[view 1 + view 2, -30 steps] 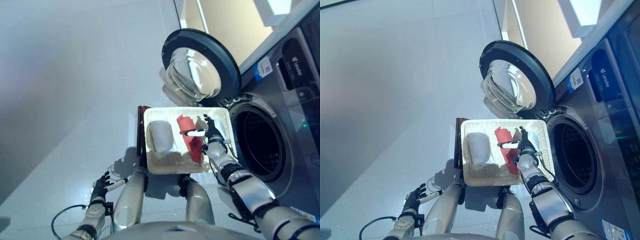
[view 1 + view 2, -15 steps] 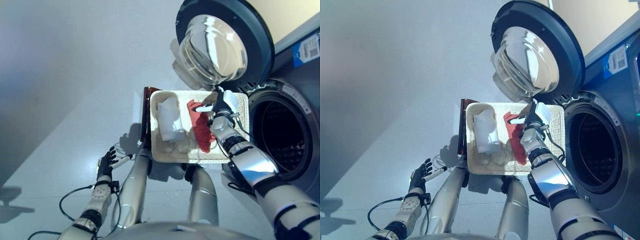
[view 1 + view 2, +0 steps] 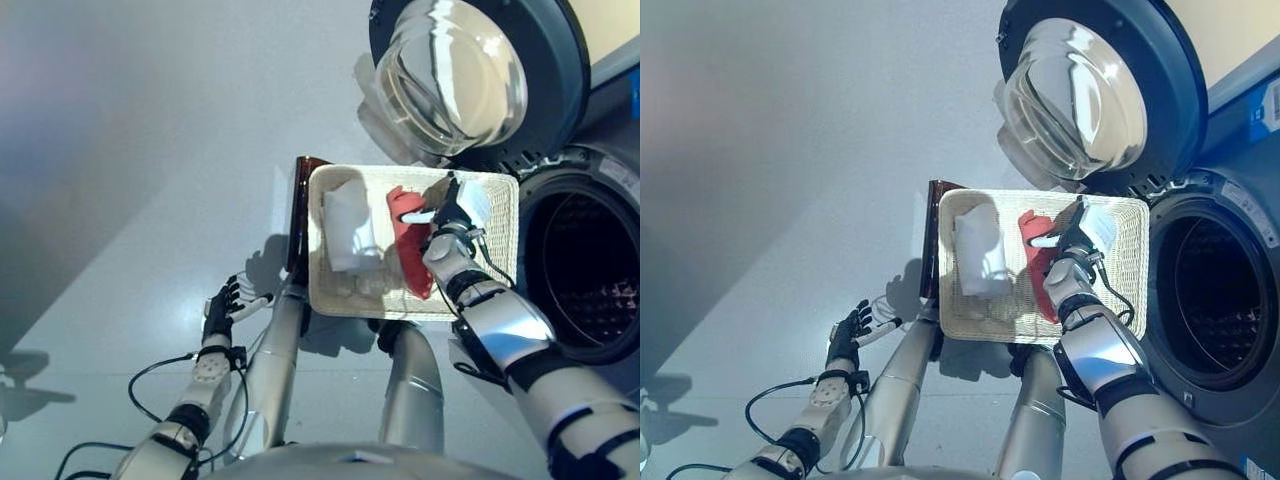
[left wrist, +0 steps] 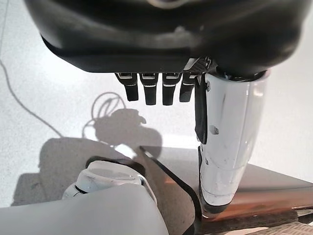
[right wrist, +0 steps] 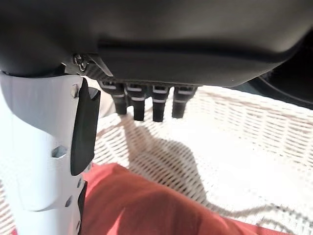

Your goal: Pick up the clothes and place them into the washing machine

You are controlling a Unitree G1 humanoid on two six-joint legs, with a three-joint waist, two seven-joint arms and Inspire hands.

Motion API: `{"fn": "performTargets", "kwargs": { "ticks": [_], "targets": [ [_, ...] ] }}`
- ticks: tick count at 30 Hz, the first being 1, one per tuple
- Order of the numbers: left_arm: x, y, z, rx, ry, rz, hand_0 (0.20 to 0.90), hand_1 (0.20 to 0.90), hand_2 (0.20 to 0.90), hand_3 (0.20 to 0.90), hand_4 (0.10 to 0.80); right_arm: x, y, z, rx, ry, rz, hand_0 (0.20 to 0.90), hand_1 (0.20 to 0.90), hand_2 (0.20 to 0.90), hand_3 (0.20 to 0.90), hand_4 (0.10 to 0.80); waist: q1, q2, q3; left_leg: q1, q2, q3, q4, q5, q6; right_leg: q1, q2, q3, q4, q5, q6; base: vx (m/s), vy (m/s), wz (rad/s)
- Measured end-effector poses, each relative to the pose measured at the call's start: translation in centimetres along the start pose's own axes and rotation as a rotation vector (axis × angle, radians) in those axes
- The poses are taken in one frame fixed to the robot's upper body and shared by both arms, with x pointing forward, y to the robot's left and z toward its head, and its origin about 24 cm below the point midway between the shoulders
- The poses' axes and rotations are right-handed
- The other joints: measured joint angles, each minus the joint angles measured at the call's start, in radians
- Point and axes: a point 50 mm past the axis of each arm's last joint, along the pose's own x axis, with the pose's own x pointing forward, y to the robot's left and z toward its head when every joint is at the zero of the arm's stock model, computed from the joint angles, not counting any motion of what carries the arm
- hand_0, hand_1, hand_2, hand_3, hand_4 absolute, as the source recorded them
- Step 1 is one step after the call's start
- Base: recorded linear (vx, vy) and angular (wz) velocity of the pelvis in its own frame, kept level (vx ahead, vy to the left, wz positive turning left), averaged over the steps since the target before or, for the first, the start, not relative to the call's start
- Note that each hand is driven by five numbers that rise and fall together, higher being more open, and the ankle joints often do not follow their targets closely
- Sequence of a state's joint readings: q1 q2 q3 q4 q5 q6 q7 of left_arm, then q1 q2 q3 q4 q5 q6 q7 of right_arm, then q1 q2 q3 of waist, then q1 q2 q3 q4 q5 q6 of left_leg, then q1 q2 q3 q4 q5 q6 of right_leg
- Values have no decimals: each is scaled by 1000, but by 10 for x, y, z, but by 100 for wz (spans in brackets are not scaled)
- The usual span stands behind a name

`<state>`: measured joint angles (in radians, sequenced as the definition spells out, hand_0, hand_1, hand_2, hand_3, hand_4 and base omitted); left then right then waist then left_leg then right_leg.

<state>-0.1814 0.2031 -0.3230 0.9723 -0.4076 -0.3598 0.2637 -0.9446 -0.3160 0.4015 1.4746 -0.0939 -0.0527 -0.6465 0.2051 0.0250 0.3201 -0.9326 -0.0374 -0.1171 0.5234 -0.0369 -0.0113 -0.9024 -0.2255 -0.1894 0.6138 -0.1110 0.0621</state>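
Observation:
A shallow wicker basket (image 3: pixel 495 205) holds a white cloth (image 3: pixel 349 225) on its left and a red cloth (image 3: pixel 411 250) in the middle. My right hand (image 3: pixel 452 212) is open over the basket, at the far right end of the red cloth. In the right wrist view its fingers (image 5: pixel 145 102) are straight above the wicker (image 5: pixel 244 147), and its white-covered thumb (image 5: pixel 39 147) lies beside the red cloth (image 5: pixel 146 205). My left hand (image 3: pixel 221 309) hangs open and empty over the floor at the lower left.
The washing machine's drum opening (image 3: pixel 590 280) is just right of the basket. Its round door (image 3: pixel 470 70) stands open behind the basket. The basket rests on a dark brown box (image 3: pixel 300 205), which the left wrist view (image 4: pixel 254 196) also shows. Grey floor lies to the left.
The whole picture has shifted, so the camera moved. My right hand has reached a little farther across the basket, along the red cloth. The clothes lie as before.

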Motion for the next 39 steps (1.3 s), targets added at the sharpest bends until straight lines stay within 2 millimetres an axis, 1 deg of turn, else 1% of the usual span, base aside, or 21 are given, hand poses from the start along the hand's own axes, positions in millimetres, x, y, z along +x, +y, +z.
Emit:
{"fn": "performTargets", "kwargs": {
  "ticks": [3,5,8,13,15,17,19,22,24,26,28,29,31,33,39],
  "targets": [
    [0,-2,4,-6,-18,-10,900,900,900,900,800,3,-5,2,5,-8,-36,900,900,900,900,800,2,1,1,-23,-12,-13,3,6,-5,-26,-12,-7,23,-9,-6,-47,6,17],
    [1,-4,7,-13,-36,-18,900,900,900,900,800,4,-9,0,1,-5,-60,900,900,900,900,800,5,2,0,-47,-15,-17,12,6,-4,-47,-18,-15,37,-15,-6,-47,14,14],
    [1,-6,11,-18,-57,-24,900,900,900,900,800,8,-17,3,8,-13,-109,900,900,900,900,800,4,5,0,-87,-27,-23,35,4,-2,-90,-32,-13,75,-25,-8,-9,9,11],
    [1,-6,10,-14,-54,-12,900,900,900,900,800,5,-13,2,29,4,-120,900,900,900,900,800,7,6,0,-88,-30,-25,33,7,-6,-97,-37,-12,88,-30,-7,11,-5,4],
    [1,-5,8,-10,-42,1,900,900,900,900,800,2,-8,2,55,9,-116,900,900,900,900,800,6,8,-1,-84,-30,-26,33,9,-8,-94,-37,-12,90,-31,-8,0,0,0],
    [1,-5,6,-6,-33,4,900,900,900,900,800,1,-7,2,71,5,-117,900,900,900,900,800,5,15,3,-71,-29,-27,31,12,-9,-79,-36,-15,90,-31,-10,7,-4,2],
    [1,-5,2,-4,-15,15,900,900,900,900,800,-3,-2,-6,78,29,-97,900,900,900,900,800,7,21,1,-42,-29,-28,22,15,-12,-49,-36,-17,81,-28,-17,0,0,0],
    [0,-2,-1,0,1,29,900,900,900,900,800,-12,11,-19,67,68,-26,900,900,900,900,800,8,27,0,34,-27,-26,-27,26,-10,19,-32,-18,43,-24,-12,0,0,0],
    [-1,-2,-4,1,12,34,900,900,900,900,800,-22,24,-31,56,94,27,900,900,900,900,800,8,31,-1,85,-25,-26,-59,32,-8,67,-28,-20,12,-20,-8,10,-15,-1],
    [-2,-1,-8,4,26,39,900,900,900,900,800,-37,39,-46,40,130,86,900,900,900,900,800,4,33,-3,146,-22,-25,-96,37,-4,126,-22,-21,-24,-16,-2,32,-27,-5],
    [-2,-2,-10,7,35,39,900,900,900,900,800,-42,42,-54,28,148,101,900,900,900,900,800,0,34,-3,178,-20,-24,-120,39,-4,156,-19,-25,-45,-12,3,45,-31,-2],
    [-3,-2,-12,8,47,41,900,900,900,900,800,-44,43,-60,19,161,106,900,900,900,900,800,-2,34,-3,200,-18,-24,-131,45,4,182,-16,-28,-60,-6,12,0,0,0],
    [-5,-1,-17,13,66,44,900,900,900,900,800,-47,44,-67,10,174,112,900,900,900,900,800,-5,33,-3,231,-13,-24,-145,45,5,217,-10,-33,-83,-2,13,0,-4,-2],
    [-6,1,-21,20,83,51,900,900,900,900,800,-48,44,-69,23,190,107,900,900,900,900,800,-5,29,-6,254,-9,-23,-159,46,5,234,-4,-34,-99,4,14,-12,-16,-9],
    [-8,6,-30,38,126,69,900,900,900,900,800,-50,44,-76,13,204,111,900,900,900,900,800,-13,28,-6,271,-8,-20,-163,46,5,250,-2,-30,-100,4,13,-9,-9,-2]
  ]
}}
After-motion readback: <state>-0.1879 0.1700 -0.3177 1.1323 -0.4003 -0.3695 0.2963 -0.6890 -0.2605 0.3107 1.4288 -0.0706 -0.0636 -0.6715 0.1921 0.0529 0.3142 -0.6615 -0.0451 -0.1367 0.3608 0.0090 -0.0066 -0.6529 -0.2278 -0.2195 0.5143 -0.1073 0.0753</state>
